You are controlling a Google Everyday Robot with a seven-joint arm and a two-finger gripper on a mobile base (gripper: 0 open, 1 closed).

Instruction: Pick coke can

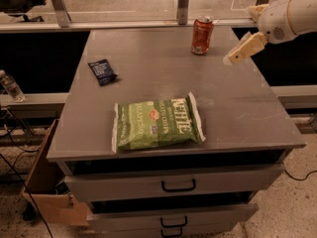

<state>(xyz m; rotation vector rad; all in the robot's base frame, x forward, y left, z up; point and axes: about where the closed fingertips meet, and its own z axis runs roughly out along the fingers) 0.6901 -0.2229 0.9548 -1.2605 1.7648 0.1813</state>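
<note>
The coke can [202, 35] is a small red can with a silver top, standing upright at the far right of the grey cabinet top [148, 78]. My gripper [233, 58], cream coloured, reaches in from the upper right and hangs over the cabinet's right side. It is to the right of the can and a little nearer the front, apart from it.
A green Kettle chip bag [156, 123] lies flat near the front middle. A small dark packet [102, 71] lies at the far left. Drawers sit below the top. A cardboard box [47, 187] stands at lower left, and a plastic bottle [11, 86] at the left edge.
</note>
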